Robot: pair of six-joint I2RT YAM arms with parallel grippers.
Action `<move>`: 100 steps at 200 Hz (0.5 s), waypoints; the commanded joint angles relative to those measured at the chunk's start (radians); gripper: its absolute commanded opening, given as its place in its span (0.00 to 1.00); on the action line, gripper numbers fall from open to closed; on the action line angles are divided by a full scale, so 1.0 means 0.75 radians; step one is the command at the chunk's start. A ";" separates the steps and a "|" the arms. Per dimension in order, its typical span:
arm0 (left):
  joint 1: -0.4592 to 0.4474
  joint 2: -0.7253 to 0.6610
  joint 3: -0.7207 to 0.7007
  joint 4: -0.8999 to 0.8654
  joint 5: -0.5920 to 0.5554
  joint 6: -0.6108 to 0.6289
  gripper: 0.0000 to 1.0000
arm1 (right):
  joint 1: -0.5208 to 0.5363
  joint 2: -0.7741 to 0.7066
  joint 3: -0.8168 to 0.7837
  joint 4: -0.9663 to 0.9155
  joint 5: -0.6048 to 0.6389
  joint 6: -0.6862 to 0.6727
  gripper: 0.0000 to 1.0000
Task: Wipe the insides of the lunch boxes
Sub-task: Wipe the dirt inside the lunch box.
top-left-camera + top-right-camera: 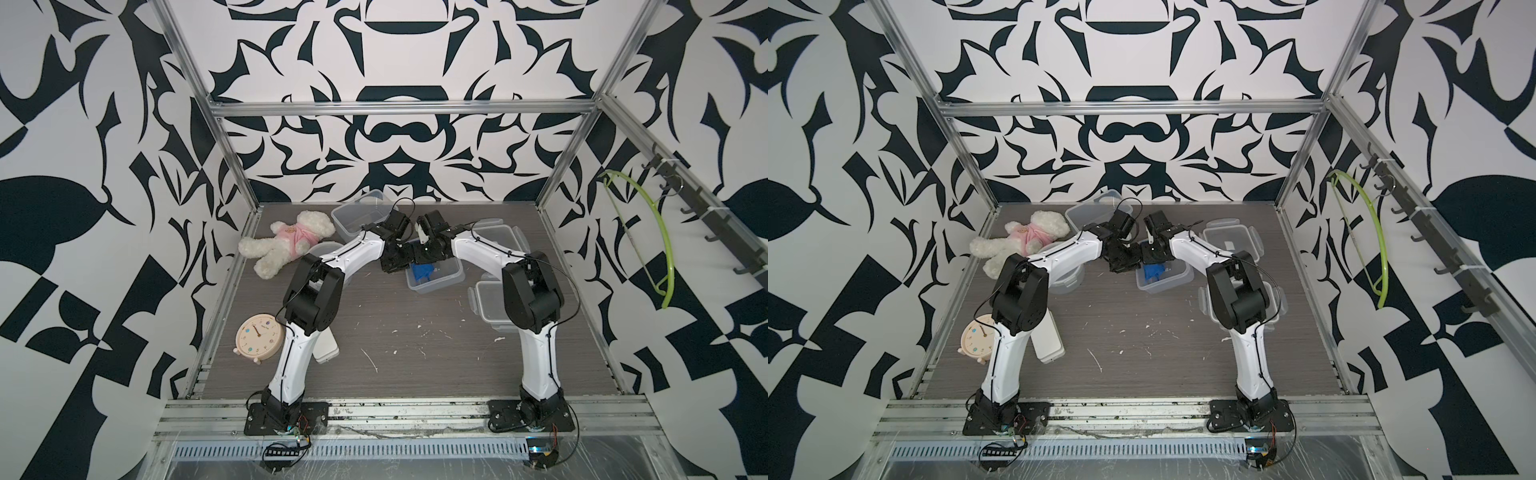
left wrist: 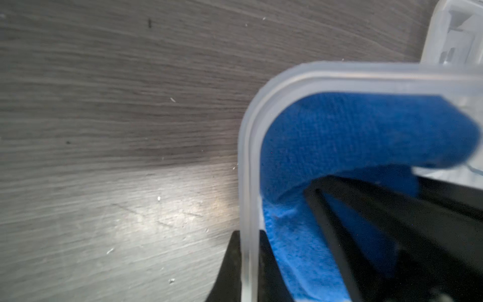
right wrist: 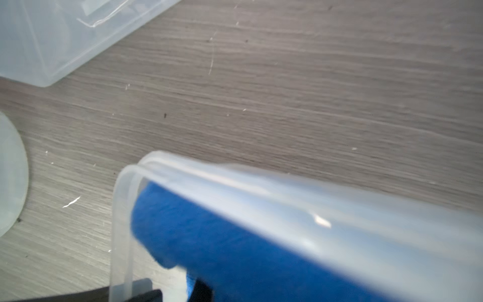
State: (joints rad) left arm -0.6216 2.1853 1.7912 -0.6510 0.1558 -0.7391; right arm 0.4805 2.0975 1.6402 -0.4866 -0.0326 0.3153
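Round lunch box (image 1: 1070,280) behind left arm (image 1: 1067,249)

Three clear lunch boxes are in view: two rectangular boxes (image 1: 353,216) (image 1: 451,276) and one round box (image 1: 1069,279). Two snap-clip lids (image 1: 1225,235) (image 1: 486,307) lie loose. There is one blue cloth (image 1: 422,272), one teddy bear (image 1: 291,241), one alarm clock (image 1: 257,334), one white case (image 1: 326,349), one green hanger (image 1: 668,257) and two robot arms (image 1: 297,353) (image 1: 536,353).

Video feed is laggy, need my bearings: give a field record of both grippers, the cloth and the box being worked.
left gripper: shut on the wall of the clear rectangular plastic lunch box
right gripper: shut on the wall of the same lunch box
cloth location: inside that lunch box, bunched in a corner
second clear rectangular lunch box: open, lidless, farther back
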 commanded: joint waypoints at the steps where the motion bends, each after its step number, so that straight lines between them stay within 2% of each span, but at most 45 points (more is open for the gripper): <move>1: -0.008 0.005 0.058 -0.102 -0.038 0.038 0.00 | -0.038 -0.054 0.057 -0.027 0.139 0.012 0.00; 29: -0.013 0.036 0.147 -0.241 -0.130 0.065 0.00 | -0.056 -0.112 0.036 -0.080 0.284 0.028 0.00; 41: -0.019 0.057 0.192 -0.302 -0.156 0.076 0.00 | -0.054 -0.121 0.045 -0.098 0.283 0.045 0.00; 76: -0.054 0.090 0.278 -0.382 -0.204 0.096 0.00 | 0.029 -0.063 0.082 -0.033 0.075 0.072 0.00; 100: -0.073 0.099 0.290 -0.396 -0.195 0.094 0.00 | 0.074 -0.032 0.076 0.104 -0.097 0.114 0.00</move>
State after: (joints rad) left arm -0.6567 2.2372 1.9804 -0.8745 0.0086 -0.6933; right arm 0.4911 2.0789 1.6569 -0.5232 0.0227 0.3595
